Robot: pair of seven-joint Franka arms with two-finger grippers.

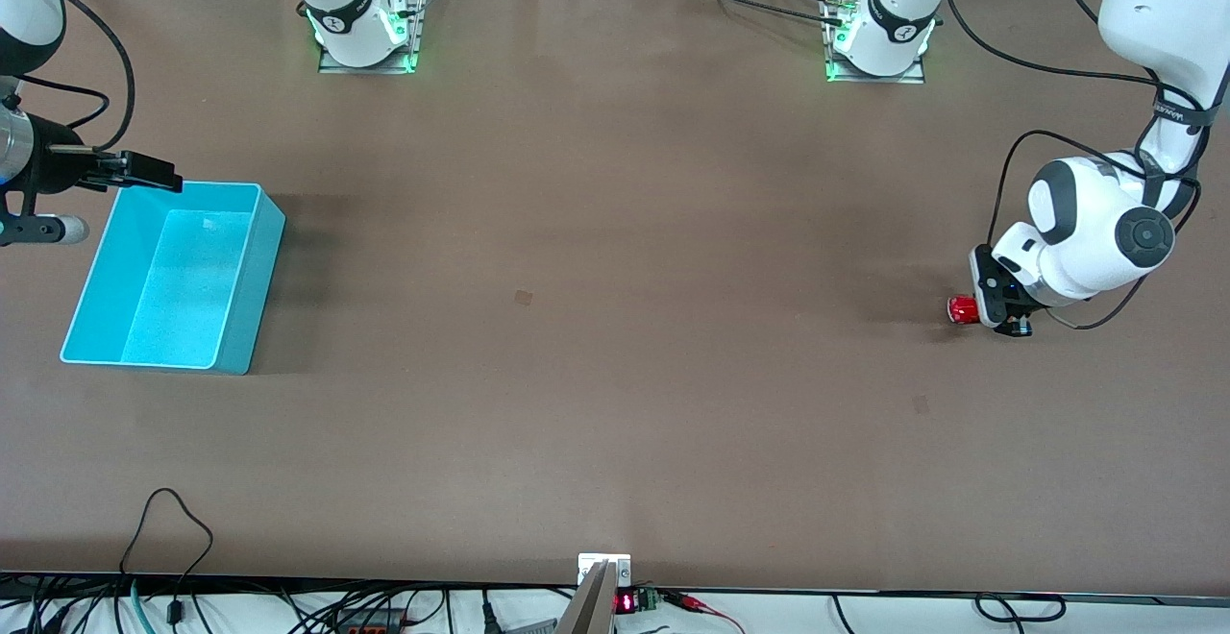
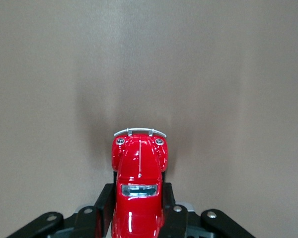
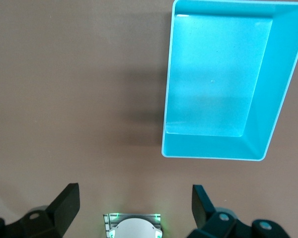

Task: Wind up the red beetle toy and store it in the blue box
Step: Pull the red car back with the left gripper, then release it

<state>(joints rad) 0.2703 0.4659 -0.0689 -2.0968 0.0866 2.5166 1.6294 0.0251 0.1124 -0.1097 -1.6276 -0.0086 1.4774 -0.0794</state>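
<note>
While the left gripper, low at the right edge of the front view, clamps the red toy car against the table, probably for winding, the blue box sits at middle left. Waiting over that box's upper corner, the right gripper has its fingers spread wide.

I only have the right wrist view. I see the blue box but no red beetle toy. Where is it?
Observer: The red beetle toy is at the left arm's end of the table; the blue box is at the right arm's end.
Operator: Is anything holding it?
Observer: Yes, the left gripper is shut on its sides.
Operator: Where's my gripper?
Observer: The right gripper hangs over the box's rim farthest from the front camera.
</note>
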